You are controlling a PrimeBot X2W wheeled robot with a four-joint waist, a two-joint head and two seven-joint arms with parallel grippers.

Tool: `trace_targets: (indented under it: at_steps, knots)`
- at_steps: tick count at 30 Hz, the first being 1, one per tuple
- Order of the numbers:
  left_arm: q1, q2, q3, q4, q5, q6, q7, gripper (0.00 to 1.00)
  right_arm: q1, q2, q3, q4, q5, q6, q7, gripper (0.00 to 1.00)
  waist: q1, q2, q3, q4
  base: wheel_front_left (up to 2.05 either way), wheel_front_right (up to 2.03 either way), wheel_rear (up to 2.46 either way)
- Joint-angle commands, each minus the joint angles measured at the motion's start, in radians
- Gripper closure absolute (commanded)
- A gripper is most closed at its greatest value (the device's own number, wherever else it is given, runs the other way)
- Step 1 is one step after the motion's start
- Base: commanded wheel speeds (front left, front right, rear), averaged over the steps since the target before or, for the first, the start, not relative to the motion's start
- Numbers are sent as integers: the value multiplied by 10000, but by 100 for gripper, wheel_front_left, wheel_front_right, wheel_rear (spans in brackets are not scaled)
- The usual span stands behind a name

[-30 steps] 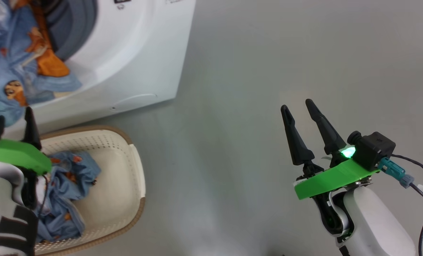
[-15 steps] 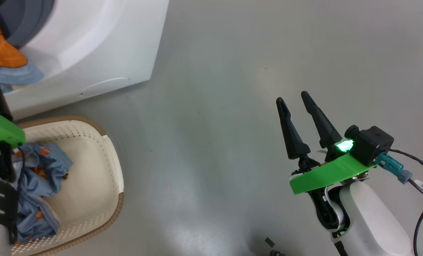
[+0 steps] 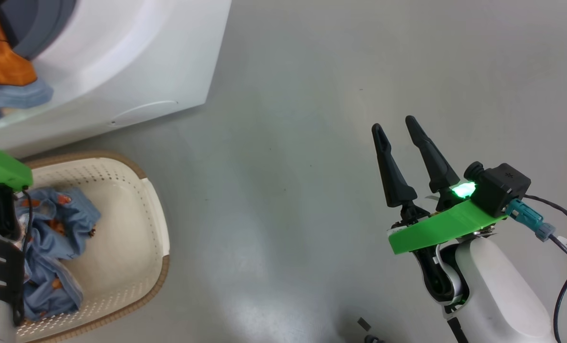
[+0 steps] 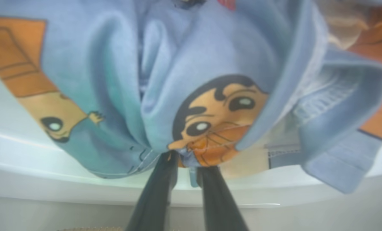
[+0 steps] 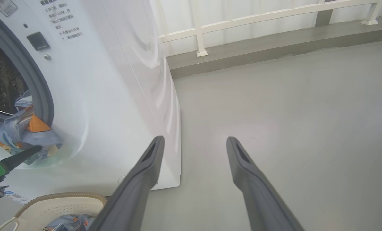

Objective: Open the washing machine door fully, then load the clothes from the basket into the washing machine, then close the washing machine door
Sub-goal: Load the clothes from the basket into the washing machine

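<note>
Light blue cartoon-print clothes (image 4: 210,106) hang out of the washing machine (image 3: 121,57) mouth over its white front lip. My left gripper (image 4: 187,160) is shut on the lower hem of that garment, its dark fingers (image 4: 158,186) pinching a fold. From the right wrist, the left gripper (image 5: 30,153) shows at the hanging clothes (image 5: 24,128) below the grey seal. More clothes (image 3: 54,238) lie in the cream basket (image 3: 154,228) on the floor before the machine. My right gripper (image 3: 394,124) hangs open over bare floor, far right of the basket. The door is out of view.
Grey floor (image 3: 288,190) stretches between the machine and my right arm. A white railing (image 5: 258,16) on a low ledge runs along the back. The basket's rim (image 5: 56,195) sits close to the machine's lower front corner.
The head camera has swung, shifting the picture left. My left gripper's fingers have come together on the garment hanging from the machine mouth. The right gripper stays open.
</note>
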Motion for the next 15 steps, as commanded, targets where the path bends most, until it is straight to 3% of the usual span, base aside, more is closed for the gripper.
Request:
trace_targets:
  at_steps: [1, 9, 15]
  knots:
    - [21, 415, 226, -343, 100, -69, -120, 100, -3, -16, 132, -191, -130, 46, -78, 0, 0, 0, -60, 53, 0, 0, 0]
    - [608, 214, 211, -342, 166, -424, -121, 100, 60, -10, 151, -96, -120, 46, -78, 0, 0, 0, -513, 352, 0, 0, 0]
    - [1029, 6, 159, -1706, 405, -718, -121, 100, 139, -97, 51, -73, -156, 46, -78, 0, 0, 0, -656, 751, 0, 0, 0]
